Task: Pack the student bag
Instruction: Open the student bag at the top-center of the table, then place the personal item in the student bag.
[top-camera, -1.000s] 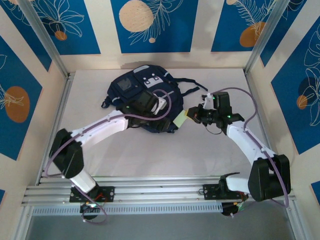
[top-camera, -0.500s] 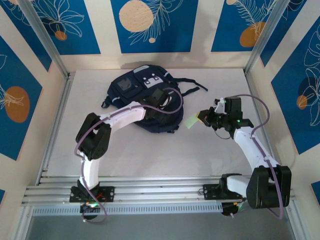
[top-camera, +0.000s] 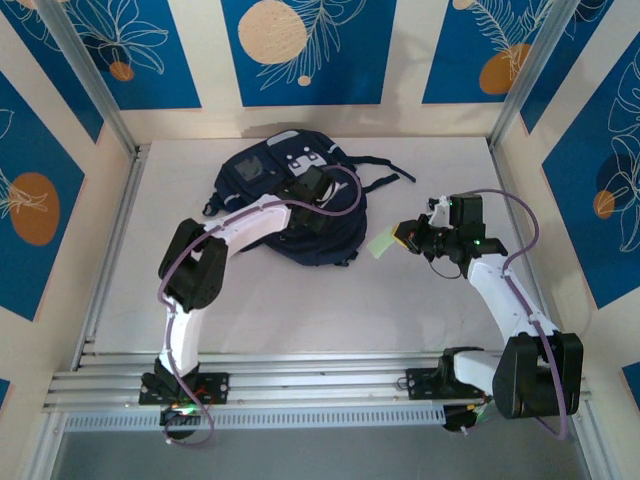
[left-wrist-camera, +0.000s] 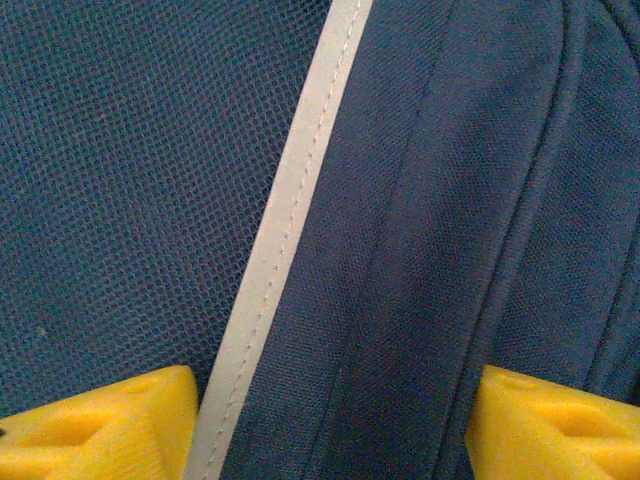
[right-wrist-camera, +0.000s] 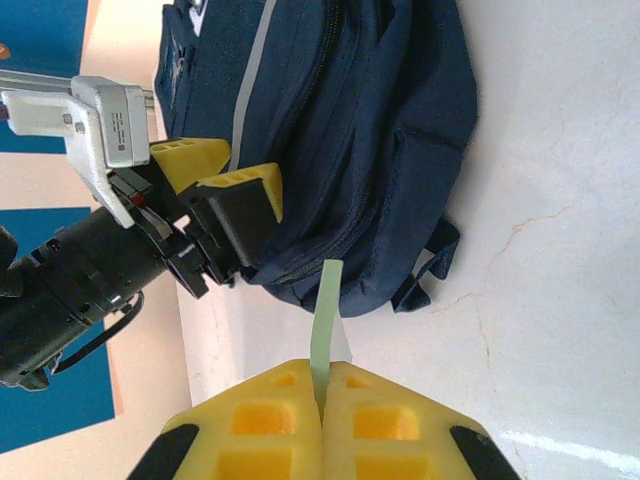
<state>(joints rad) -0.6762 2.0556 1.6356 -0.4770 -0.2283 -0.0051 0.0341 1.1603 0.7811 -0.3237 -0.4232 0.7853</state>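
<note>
Left claw (left-wrist-camera: 330, 432): yellow fingers (left-wrist-camera: 100, 420) stand apart, open, tips close against bag fabric. Between them a light grey trim (left-wrist-camera: 290, 230) runs up the wrist view, mesh panel on one side, plain navy weave on the other. From the right wrist camera the same claw (right-wrist-camera: 252, 166) noses into the bag's upper face.

Right claw (right-wrist-camera: 322, 385): closed, pinching a pale green card (right-wrist-camera: 326, 310) edge-on. Seen from above, the claw (top-camera: 402, 238) points left and the card (top-camera: 382, 243) sticks out toward the bag, near it but not touching.

Student bag (top-camera: 250, 180): flat on the worktop (top-camera: 300, 310), far half, left of centre. Patch end toward the far wall, black straps trailing off to the far right. Long axis looks roughly far-to-near, leaning right; the left arm covers part of it, so not certain.

Left arm: elbow folded high at near left, forearm reaching far-right over the bag, claw (top-camera: 312, 192) on top of it. Right arm: elbow low at near right, forearm angled far-left.

Bag directly under the left claw, just left of the right claw.
</note>
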